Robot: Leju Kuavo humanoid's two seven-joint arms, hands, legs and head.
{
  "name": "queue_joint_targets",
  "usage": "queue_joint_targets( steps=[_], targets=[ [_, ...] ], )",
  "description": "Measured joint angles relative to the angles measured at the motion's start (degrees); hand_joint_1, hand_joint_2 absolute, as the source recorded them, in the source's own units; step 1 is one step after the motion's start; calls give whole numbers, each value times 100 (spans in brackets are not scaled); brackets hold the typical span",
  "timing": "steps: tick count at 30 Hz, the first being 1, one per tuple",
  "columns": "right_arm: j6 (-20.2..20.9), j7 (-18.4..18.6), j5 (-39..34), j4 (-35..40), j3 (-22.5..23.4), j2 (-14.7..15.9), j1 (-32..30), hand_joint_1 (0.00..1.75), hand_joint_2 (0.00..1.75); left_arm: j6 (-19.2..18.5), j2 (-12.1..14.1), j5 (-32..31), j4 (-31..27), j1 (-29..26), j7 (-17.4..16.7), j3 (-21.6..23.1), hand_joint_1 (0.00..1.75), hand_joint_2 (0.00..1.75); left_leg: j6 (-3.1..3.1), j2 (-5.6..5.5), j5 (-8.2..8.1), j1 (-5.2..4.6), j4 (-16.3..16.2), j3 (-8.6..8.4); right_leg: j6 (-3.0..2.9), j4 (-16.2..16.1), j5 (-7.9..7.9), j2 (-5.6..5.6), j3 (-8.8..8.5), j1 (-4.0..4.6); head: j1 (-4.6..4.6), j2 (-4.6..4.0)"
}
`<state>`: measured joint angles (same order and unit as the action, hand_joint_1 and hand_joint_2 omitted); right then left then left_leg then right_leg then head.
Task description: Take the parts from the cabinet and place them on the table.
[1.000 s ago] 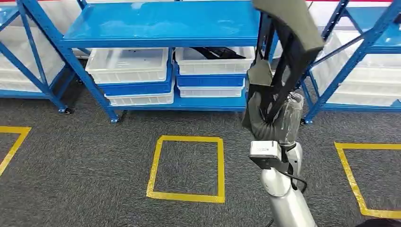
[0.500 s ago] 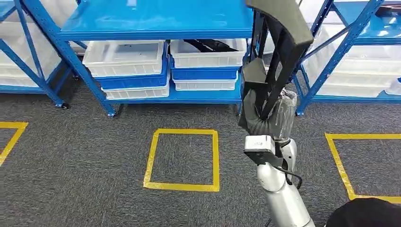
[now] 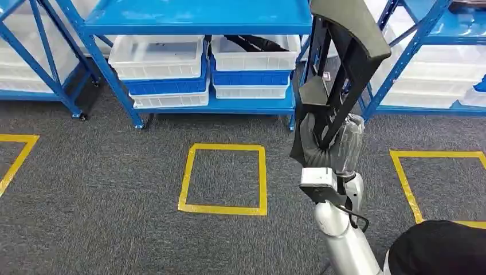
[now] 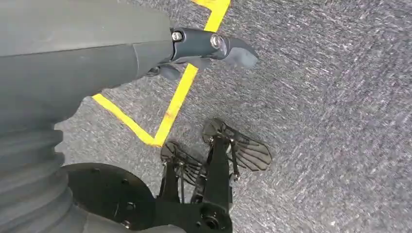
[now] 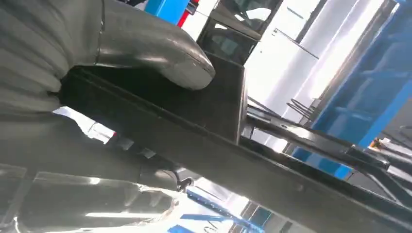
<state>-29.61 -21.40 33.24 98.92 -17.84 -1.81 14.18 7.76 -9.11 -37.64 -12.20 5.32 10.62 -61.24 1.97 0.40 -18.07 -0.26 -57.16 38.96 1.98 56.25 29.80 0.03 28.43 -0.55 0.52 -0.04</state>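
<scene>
Blue steel shelving cabinet point(image 3: 195, 23) spans 10 to 2 o'clock in head view; white plastic bins point(image 3: 157, 56) on blue trays sit on its lower shelf. Yellow tape square point(image 3: 223, 179) on grey carpet at centre. Long black frame-like metal part point(image 3: 344, 63) stands upright at 2 o'clock, off the shelf, gripped by right hand point(image 3: 324, 143), fingers wrapped around its lower end. Left hand point(image 4: 145, 53) hangs over carpet; its fingers are spread open.
</scene>
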Motion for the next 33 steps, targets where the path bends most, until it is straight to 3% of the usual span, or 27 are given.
queue_joint_targets(
  steps=[2,3,4,5,6,7,8,9,10,11,12,13,14,15,16,17,18,19,21,23,24,25,27,28,31,32,33],
  targets=[
    [-13,0,0,7,11,-2,-3,175,175,-2,-4,0,0,-13,6,-2,0,175,-46,-19,110,3,40,35,-116,18,-86,-7,65,-22,-6,0],
    [-15,0,-2,5,18,-2,-9,175,175,-4,2,0,0,-23,22,-2,0,175,-88,-47,-39,53,-25,101,-194,6,-182,-36,99,-133,-8,0],
    [-15,2,-9,11,20,-4,-15,175,175,-9,2,-2,0,-24,33,-2,0,175,-127,-43,-421,65,-230,169,-280,6,-255,-38,153,-125,-15,0],
    [-15,2,-15,24,24,-4,-21,175,175,-24,0,0,0,-24,50,-4,0,175,-173,-49,-806,83,-561,247,-310,7,-327,-50,206,-124,-32,0],
    [-15,2,-28,35,31,-4,-26,175,175,-41,0,-2,0,-23,68,-4,0,175,-224,-49,-1191,108,-1082,348,-309,12,-418,-50,311,-120,-37,0],
    [-15,2,-35,35,35,-2,-33,175,175,-52,0,-2,0,-21,81,-4,0,175,-261,-49,-1382,130,-1523,410,-299,18,-498,-49,409,-116,-39,0],
    [-15,2,-39,35,37,-2,-50,175,175,-57,0,-4,0,-18,98,-2,0,175,-288,-48,-1370,159,-1804,391,-284,21,-572,-50,509,-116,-41,0],
    [-15,2,-48,37,44,0,-73,175,175,-57,0,-4,0,-18,122,-2,0,175,-305,-46,-1198,187,-1846,267,-260,26,-650,-49,609,-117,-41,0],
    [-15,2,-52,39,50,0,-90,175,175,-57,2,-9,0,-16,140,-2,0,175,-310,-44,-984,208,-1712,73,-235,32,-713,-49,695,-124,-43,0],
    [-15,2,-63,59,72,0,-107,175,175,-50,2,-9,0,-11,168,-4,0,175,-308,-44,-788,223,-1350,-278,-202,39,-785,-43,792,-130,-41,2],
    [-15,0,-63,79,85,0,-109,175,175,-28,2,-9,0,-2,203,-4,0,175,-287,-50,-798,230,-864,-692,-172,39,-833,-25,863,-132,-43,0],
    [-15,-4,-59,118,96,-2,-120,175,175,-20,7,-9,-4,23,254,-4,0,175,-241,-59,-1184,222,-225,-1110,-137,43,-898,-27,896,-129,-52,2],
    [-15,-7,-57,155,116,-2,-121,175,175,-20,17,-9,-9,25,288,-4,0,175,-221,-70,-1315,177,151,-1311,-96,45,-926,-36,901,-110,-26,0],
    [-15,-13,-50,162,120,-2,-130,175,175,-22,17,-9,-7,26,297,-4,0,175,-195,-68,-1278,159,29,-1249,-58,-7,-953,-43,861,-115,14,0],
    [-15,-22,-50,177,125,-2,-131,175,175,-57,22,-11,-7,25,323,-2,0,175,-90,-62,-1232,99,58,-1177,20,-51,-1045,-57,843,-163,-57,0],
    [-15,-24,-55,197,134,0,-143,175,175,-63,28,-11,-7,28,328,-2,0,175,-3,-59,-1166,71,105,-1151,87,-120,-1118,-53,837,-150,-43,0],
    [-15,-24,-63,203,168,13,-156,175,175,-72,24,-11,-7,27,328,-2,0,175,68,-43,-997,137,225,-1150,92,-72,-1122,-48,881,-119,-43,0],
    [-15,-24,-76,212,192,24,-171,175,175,-79,15,-11,-7,30,328,-2,0,175,98,-17,-923,100,241,-1087,41,83,-912,-38,1015,-121,-35,0],
    [-15,-24,-90,221,223,50,-201,175,175,-109,18,-11,-7,26,330,-2,0,175,150,1,-781,71,229,-918,-76,1013,-285,-29,1328,-117,-12,0],
    [-15,-24,-94,221,245,70,-252,175,175,-120,18,-11,-7,20,330,-4,0,175,154,3,-666,33,205,-754,-60,1751,69,-29,1491,-117,-4,0],
    [-15,-24,-94,221,265,79,-273,175,175,-125,18,-11,-7,20,330,-2,0,175,146,0,-611,20,187,-701,-19,1707,85,-28,1345,-116,-8,0],
    [-15,-24,-96,223,273,85,-279,175,175,-131,13,-11,-7,16,330,-4,0,175,136,-2,-571,10,162,-633,15,1384,21,-28,1067,-111,-8,0],
    [-15,-24,-96,234,282,94,-275,175,175,-146,4,-11,-4,16,328,-2,0,175,96,-9,-534,5,71,-518,69,228,-228,-29,252,-104,-4,0],
    [-13,-24,-96,245,286,96,-276,175,175,-170,4,-13,-7,17,330,-2,0,175,78,-3,-520,7,37,-471,-31,-29,-84,-27,143,-78,-10,0],
    [-9,-37,-116,271,328,107,-303,175,175,-225,7,-20,-4,12,352,-2,0,175,-8,0,-464,-22,-33,-375,-129,14,-214,-10,199,10,-15,0],
    [26,-57,-151,271,330,107,-308,175,175,-265,0,-22,-4,5,398,-2,0,175,-37,0,-439,-15,-36,-364,-167,13,-242,-9,211,-6,-8,0],
    [79,-83,-201,271,332,105,-303,175,175,-256,0,-20,-4,2,457,-4,0,175,-52,-8,-457,3,-86,-319,-228,-4,-285,-12,213,-108,-6,0]
  ],
)
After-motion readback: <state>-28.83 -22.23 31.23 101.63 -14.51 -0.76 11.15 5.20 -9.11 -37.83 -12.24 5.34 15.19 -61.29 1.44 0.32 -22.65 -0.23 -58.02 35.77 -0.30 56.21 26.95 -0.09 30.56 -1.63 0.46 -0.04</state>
